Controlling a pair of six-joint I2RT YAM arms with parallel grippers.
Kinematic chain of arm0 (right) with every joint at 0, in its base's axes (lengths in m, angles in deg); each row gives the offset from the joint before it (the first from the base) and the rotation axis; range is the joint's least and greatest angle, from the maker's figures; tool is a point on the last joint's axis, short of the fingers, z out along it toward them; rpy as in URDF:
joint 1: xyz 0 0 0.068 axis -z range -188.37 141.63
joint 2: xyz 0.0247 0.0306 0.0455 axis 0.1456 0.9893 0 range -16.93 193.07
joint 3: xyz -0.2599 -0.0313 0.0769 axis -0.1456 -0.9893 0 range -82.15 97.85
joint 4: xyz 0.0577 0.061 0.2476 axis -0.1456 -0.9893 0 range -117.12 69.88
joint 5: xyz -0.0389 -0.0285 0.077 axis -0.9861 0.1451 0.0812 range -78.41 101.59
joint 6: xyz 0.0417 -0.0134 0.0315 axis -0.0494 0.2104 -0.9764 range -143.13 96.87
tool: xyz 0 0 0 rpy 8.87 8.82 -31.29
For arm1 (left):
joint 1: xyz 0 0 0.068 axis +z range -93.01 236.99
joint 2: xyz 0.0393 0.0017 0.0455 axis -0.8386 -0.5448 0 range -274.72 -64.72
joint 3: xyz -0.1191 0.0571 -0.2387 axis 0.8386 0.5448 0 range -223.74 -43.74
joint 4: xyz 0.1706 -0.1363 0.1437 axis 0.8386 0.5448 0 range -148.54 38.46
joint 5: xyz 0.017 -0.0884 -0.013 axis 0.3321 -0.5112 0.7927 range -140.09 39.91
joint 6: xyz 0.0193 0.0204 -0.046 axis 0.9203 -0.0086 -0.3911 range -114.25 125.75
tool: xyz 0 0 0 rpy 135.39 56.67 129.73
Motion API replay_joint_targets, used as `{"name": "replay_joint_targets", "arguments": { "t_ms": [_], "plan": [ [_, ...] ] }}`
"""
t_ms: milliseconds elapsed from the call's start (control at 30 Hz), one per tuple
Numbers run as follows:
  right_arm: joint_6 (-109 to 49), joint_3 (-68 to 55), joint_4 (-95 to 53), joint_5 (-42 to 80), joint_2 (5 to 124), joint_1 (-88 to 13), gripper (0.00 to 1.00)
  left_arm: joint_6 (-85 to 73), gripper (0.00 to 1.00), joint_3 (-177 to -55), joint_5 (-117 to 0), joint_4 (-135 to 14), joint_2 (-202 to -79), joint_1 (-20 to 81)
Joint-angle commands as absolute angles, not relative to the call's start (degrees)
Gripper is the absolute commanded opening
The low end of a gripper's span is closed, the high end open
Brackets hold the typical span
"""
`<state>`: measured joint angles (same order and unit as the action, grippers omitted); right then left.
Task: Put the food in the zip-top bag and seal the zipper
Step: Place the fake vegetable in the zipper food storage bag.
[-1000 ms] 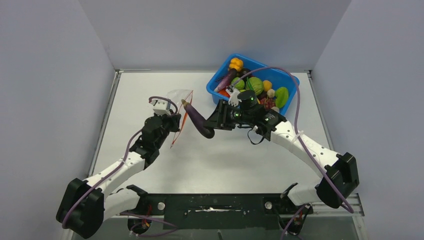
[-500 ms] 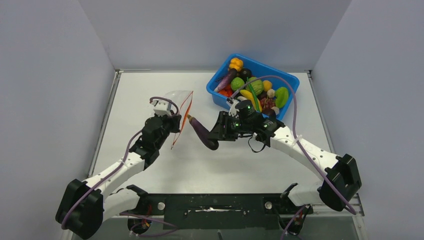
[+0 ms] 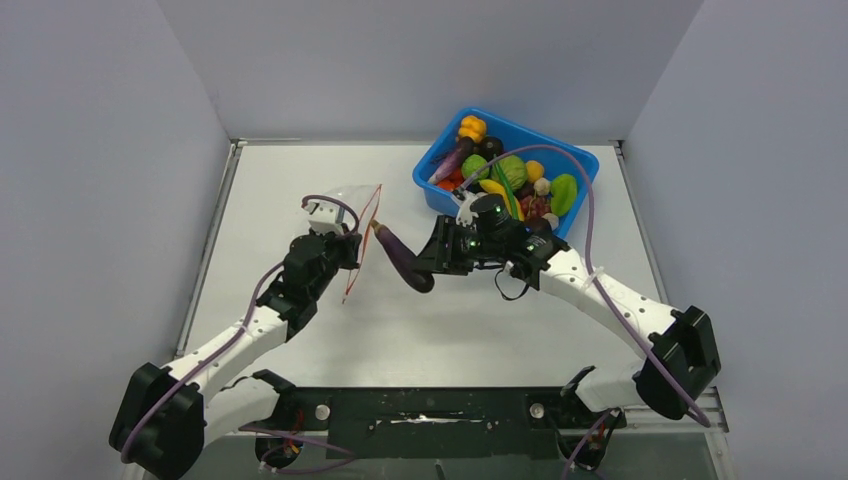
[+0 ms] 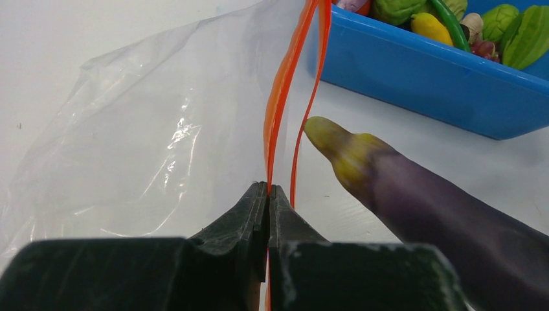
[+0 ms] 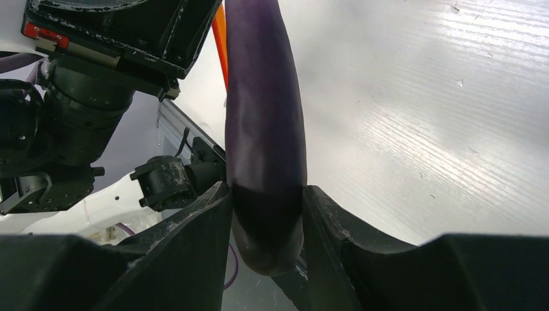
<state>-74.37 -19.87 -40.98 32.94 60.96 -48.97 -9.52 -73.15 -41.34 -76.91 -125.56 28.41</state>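
My left gripper [image 3: 352, 250] [image 4: 268, 189] is shut on one side of the red-orange zipper [image 4: 280, 103] and holds the clear zip-top bag [image 4: 162, 136] [image 3: 352, 200] upright with its mouth slightly parted. My right gripper [image 3: 425, 268] [image 5: 265, 194] is shut on the thick end of the dark purple eggplant [image 3: 398, 258] [image 5: 264, 123]. The eggplant's yellowish tip [image 4: 336, 139] sits just right of the bag's mouth, outside it. More food lies in the blue bin [image 3: 580, 163]: a banana [image 3: 494, 189], green fruits, a long green pod.
The blue bin [image 4: 414, 71] stands at the back right, just behind my right wrist. Grey walls close in the white table [image 3: 480, 320] on the left, back and right. Purple cables loop over both arms.
My right gripper has moved the eggplant only slightly towards the near side, and its tip stays near the zipper. The bag and left gripper have barely moved.
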Motion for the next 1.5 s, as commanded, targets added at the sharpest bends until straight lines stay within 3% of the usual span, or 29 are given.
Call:
{"name": "replay_joint_targets", "arguments": {
  "t_ms": [0,267,833,1133,1467],
  "plan": [
    [-73.75,-20.94,-39.37,31.62,56.35,-49.22,0.19,-8.46,0.00,-76.39,-43.56,-77.30,-123.41,28.09],
    [-75.93,-23.52,-30.78,35.69,56.41,-49.42,0.19,-7.46,0.00,-75.56,-43.98,-76.89,-122.36,28.02],
    [-77.08,-20.99,-31.02,36.30,65.35,-46.47,0.19,-1.12,0.00,-77.53,-45.83,-75.35,-120.01,23.73],
    [-77.96,-17.16,-29.41,35.00,68.32,-45.15,0.19,1.34,0.00,-76.31,-53.54,-76.79,-118.66,22.98],
    [-79.28,-15.26,-24.50,29.81,70.15,-44.76,0.19,-10.17,0.00,-73.52,-58.38,-83.79,-117.55,22.78]
  ]
}}
